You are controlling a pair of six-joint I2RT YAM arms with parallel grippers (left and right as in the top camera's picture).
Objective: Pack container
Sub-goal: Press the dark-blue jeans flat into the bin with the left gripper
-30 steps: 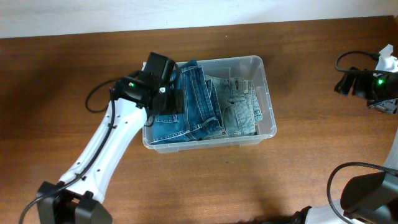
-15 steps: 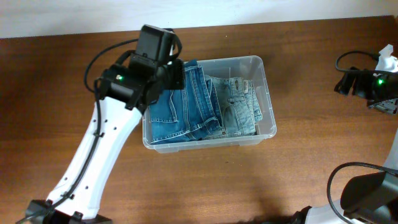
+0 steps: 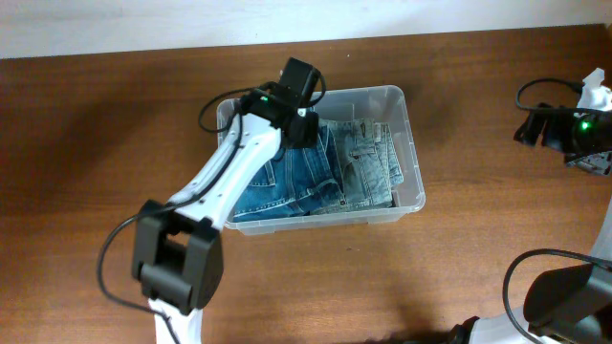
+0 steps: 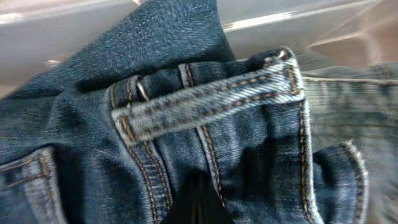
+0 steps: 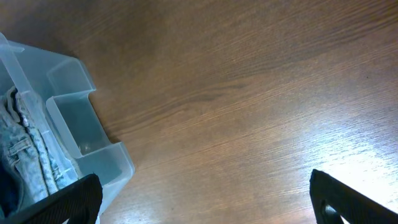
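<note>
Overhead, left side: brown wooden table (image 3: 76, 143), with white-and-black left arm (image 3: 225, 186) slanting from the near edge up-right over the bin. Left gripper (image 3: 306, 129) down inside the clear rectangular plastic container (image 3: 409, 143), over the back-left part of the load. Container on the table at centre, long side running left-right, with rounded corners and a rimmed edge. Inside: folded dark blue denim jeans (image 3: 287, 186) in the left half, folded light washed-blue jeans (image 3: 368, 158) in the right half, side by side and touching, the dark jeans reaching up over the back rim.

Left wrist view: left gripper closed, fingers (image 4: 196, 199) together as one dark wedge. Tip up against the dark blue denim jeans, just below a waistband (image 4: 205, 102) with belt loop and orange stitching. Cannot tell whether any fabric is pinched in between. Pale blurred container plastic behind the denim along the top.

Far right of overhead: black right arm (image 3: 564, 129) with green light, at the table edge, well apart from the container.

Right wrist view: right gripper (image 5: 205, 202) spread wide, nothing between the fingertips (image 5: 68, 199), only bare table below. Container corner at the left of that view, with a strip of the light washed-blue jeans inside.
</note>
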